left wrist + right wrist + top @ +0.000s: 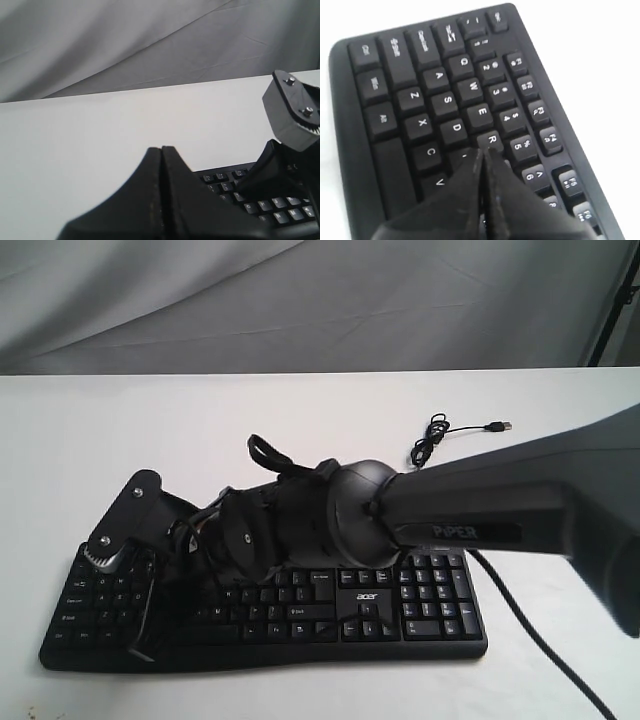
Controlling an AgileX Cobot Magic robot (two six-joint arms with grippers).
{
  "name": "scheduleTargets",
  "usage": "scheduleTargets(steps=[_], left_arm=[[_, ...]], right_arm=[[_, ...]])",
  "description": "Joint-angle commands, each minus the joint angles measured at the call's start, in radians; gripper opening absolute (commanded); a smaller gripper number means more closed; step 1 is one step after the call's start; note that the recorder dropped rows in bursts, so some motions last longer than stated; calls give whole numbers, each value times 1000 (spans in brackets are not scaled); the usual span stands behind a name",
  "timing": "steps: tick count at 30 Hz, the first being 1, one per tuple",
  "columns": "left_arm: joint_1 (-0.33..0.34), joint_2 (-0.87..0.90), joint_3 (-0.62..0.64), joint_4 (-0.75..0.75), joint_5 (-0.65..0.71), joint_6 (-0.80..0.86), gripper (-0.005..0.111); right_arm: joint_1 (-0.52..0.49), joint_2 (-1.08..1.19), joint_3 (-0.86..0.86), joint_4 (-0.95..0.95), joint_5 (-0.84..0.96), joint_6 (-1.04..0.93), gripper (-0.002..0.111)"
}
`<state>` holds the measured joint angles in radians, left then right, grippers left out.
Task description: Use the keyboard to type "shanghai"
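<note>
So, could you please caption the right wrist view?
Shut right fingers over the wide black plastic keyboard, tips beside R.

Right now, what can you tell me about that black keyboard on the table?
The keyboard is wide, black, plastic-looking and full-size, with white legends, a number pad at one end and a white acer logo. It lies flat on the white table. A thin black cable runs off past its number-pad end, and a coiled lead with a free USB plug lies behind it. The right gripper, shut, points at the letter keys beside R; whether it presses one cannot be told.
</note>
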<state>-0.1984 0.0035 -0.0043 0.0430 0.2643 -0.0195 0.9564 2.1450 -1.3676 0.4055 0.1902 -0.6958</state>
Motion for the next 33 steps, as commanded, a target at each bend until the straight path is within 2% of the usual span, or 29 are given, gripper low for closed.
scheduleTargets(steps=[1, 8, 19, 33], left_arm=[[-4, -3, 4, 1, -5, -3, 0], [-4, -3, 4, 1, -5, -3, 0], [-4, -3, 4, 1, -5, -3, 0], [-4, -3, 4, 1, -5, -3, 0]], right_arm=[[-1, -37, 22, -13, 1, -7, 0], [-14, -57, 104, 0, -47, -7, 0], [-15, -15, 104, 2, -86, -7, 0], [-13, -30, 68, 16, -39, -3, 0]])
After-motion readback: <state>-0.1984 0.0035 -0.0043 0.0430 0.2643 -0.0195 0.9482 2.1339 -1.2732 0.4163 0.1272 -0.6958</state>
